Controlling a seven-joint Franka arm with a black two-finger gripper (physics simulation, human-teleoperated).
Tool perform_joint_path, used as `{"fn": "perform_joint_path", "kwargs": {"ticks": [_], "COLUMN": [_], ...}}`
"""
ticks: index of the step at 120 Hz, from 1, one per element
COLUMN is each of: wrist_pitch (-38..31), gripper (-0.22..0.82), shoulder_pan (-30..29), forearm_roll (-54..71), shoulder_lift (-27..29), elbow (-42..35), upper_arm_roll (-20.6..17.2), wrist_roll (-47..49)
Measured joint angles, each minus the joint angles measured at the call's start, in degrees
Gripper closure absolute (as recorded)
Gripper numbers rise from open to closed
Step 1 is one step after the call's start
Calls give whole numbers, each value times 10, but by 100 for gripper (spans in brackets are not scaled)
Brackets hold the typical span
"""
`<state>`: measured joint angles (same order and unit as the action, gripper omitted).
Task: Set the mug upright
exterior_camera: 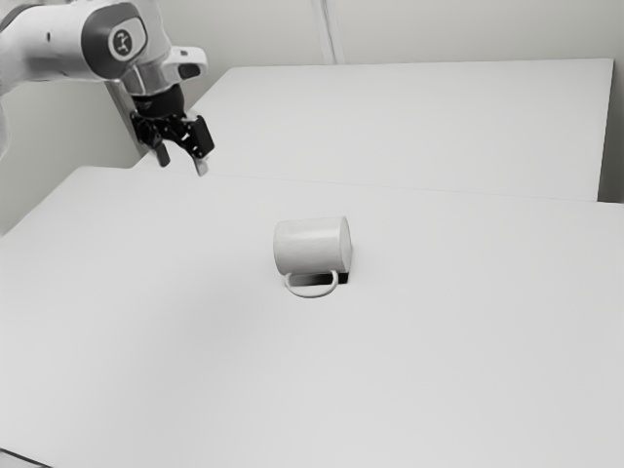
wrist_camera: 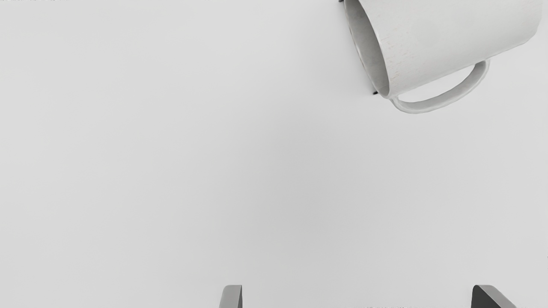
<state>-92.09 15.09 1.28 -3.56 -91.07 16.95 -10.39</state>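
- Your gripper (exterior_camera: 182, 164) hangs above the tabletop (exterior_camera: 195, 370), released, its two fingers spread wide.
- You have the mug (exterior_camera: 310, 246) lying on its side on the tabletop, well apart from the fingers.
- Your wrist view shows its open mouth and handle (wrist_camera: 445, 100).

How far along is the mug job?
Nothing looks done: the mug lies on its side on the table, its mouth facing sideways. Nothing is in hand: the claw hangs open and empty, clear of the mug. Left: the whole job, likely grasp, turn upright, set down, release.
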Motion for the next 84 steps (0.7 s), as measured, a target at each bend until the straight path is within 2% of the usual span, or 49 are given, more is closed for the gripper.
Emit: {"fn": "perform_joint_path", "kwargs": {"ticks": [15,32,52,67,84], "wrist_pitch": [-10,-26,-35,-37,-39], "gripper": [2,2,2,2,2], "shoulder_pan": [-7,-25,-6,-4,-11], "forearm_roll": [-7,-67,-203,-332,-424], "shoulder_lift": [5,-17,-48,-55,-76], "elbow": [-18,-20,-24,-85,-113], "upper_arm_roll": [5,8,20,57,70], "wrist_roll": [-3,-7,-11,-16,-35]}}
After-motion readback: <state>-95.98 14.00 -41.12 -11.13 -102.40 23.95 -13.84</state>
